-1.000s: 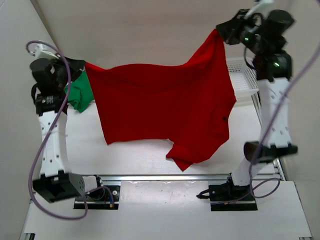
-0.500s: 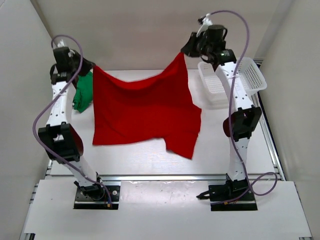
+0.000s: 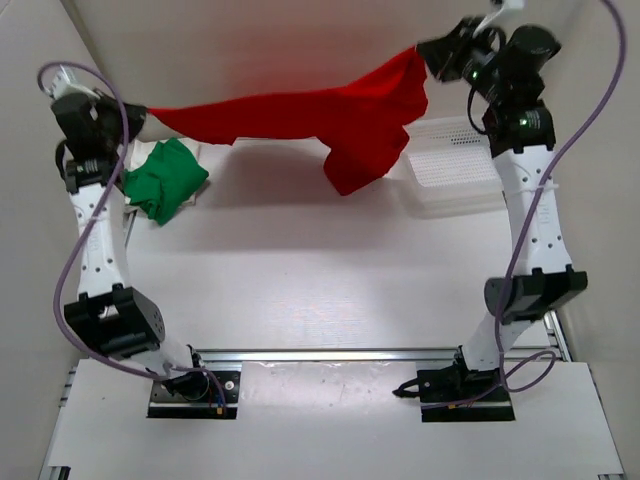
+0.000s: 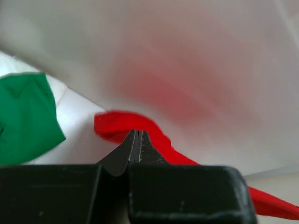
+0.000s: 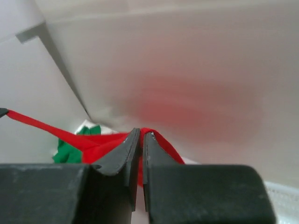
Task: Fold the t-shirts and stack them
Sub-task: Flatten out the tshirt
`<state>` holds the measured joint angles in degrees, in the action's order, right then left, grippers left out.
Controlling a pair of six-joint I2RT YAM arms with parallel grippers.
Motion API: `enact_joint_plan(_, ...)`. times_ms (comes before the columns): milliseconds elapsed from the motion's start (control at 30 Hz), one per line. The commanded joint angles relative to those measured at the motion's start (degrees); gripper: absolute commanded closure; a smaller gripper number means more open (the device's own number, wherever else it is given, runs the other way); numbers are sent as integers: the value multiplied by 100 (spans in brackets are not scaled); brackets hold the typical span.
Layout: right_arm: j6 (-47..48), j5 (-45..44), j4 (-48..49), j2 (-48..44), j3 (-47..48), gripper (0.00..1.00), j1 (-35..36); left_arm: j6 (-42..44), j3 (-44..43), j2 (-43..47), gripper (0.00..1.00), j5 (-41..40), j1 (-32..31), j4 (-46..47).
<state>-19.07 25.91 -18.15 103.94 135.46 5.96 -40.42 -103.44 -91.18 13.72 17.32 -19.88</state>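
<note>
- The left gripper (image 3: 133, 122) is raised above the far left corner of the table (image 3: 300, 280). Its jaws are pressed together on one end of the red t-shirt (image 3: 300, 112); in the left wrist view the cloth emerges right at the fingertips.
- The right gripper (image 3: 430, 52) is raised higher, above the far right corner. Its jaws are likewise pinched on the other end of the red t-shirt.
- The red t-shirt hangs clear of the table, stretched as a band along the far edge between the two grippers. A loose bunch of it sags below the band towards the right end, near the basket (image 3: 455, 180).
- The green t-shirt (image 3: 165, 182) lies crumpled on the table at the far left corner, below the left gripper. Some white cloth shows beside it; which item this is cannot be determined.
- The white mesh basket sits at the far right corner, under the right arm.
</note>
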Motion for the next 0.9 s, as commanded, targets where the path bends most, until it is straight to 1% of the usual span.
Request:
enact_joint_plan(0, 535, -112, -585, -634, -1872, 100, 90, 254, 1478, 940, 100, -290, -106, 377)
enact_joint_plan(33, 536, -121, -80, -1195, -2553, 100, 151, 280, 2180, 1318, 100, -369, -158, 623)
enact_joint_plan(67, 484, -200, 152, -1531, -3865, 100, 186, 376, 2884, 1496, 100, -587, -185, 739)
enact_joint_plan(100, 474, -261, 580, -2005, -4948, 100, 204, 438, 3239, 1854, 100, -816, -264, 966)
enact_joint_plan(133, 440, -253, 646, -2401, -5725, 100, 239, 500, 3825, 2171, 100, -879, -351, 1047)
enact_joint_plan(167, 396, -305, 577, -2675, -6080, 100, 274, 553, 4405, 2418, 100, -992, -387, 1161)
enact_joint_plan(200, 378, -193, 541, -2990, -6667, 100, 309, 431, 4933, 2594, 100, -915, -327, 1231)
enact_joint_plan(233, 404, -261, 558, -3176, -7282, 100, 414, 308, 5191, 2692, 100, -775, -195, 1249)
enact_joint_plan(267, 465, -453, 532, -3526, -7558, 100, 598, 246, 5681, 2832, 100, -408, -37, 1380)
enact_joint_plan(333, 422, -578, 453, -4027, -8567, 99, 731, 114, 6332, 2991, 100, 42, 104, 1461)
enact_joint_plan(367, 352, -587, 340, -4344, -8789, 100, 775, 114, 6710, 3122, 100, 148, 105, 1469)
enact_joint_plan(400, 299, -570, 278, -4495, -9235, 100, 732, 96, 6853, 3202, 100, 227, 105, 1469)
enact_joint_plan(433, 220, -448, 181, -4749, -9587, 100, 697, 114, 7185, 3281, 100, 350, 79, 1469)
enact_joint_plan(500, 62, -184, -126, -5337, -9984, 100, 468, 79, 7713, 3457, 100, 430, 17, 1443)
enact_joint_plan(567, 9, 246, -591, -5768, -10319, 100, 284, 52, 8100, 3685, 100, 806, 130, 1408)
enact_joint_plan(633, -61, 387, -969, -6253, -10434, 100, 161, 87, 8269, 3817, 100, 1106, 314, 1347)
enact_joint_plan(700, -193, 476, -1487, -6692, -10522, 100, 178, 280, 8314, 3993, 100, 1072, 272, 962)
enact_joint_plan(767, -420, 293, -1751, -6895, -10593, 100, 361, 596, 8270, 4186, 100, 748, 71, 619)
enact_joint_plan(800, -622, 179, -1805, -6948, -10558, 100, 667, 632, 8287, 4309, 100, 755, -9, 425)
enact_joint_plan(833, -746, -31, -1841, -6949, -10558, 100, 792, 711, 8296, 4388, 100, 755, -9, 415)
enact_joint_plan(867, -913, -225, -1885, -6966, -10584, 100, 967, 798, 8322, 4450, 100, 773, 130, 275)
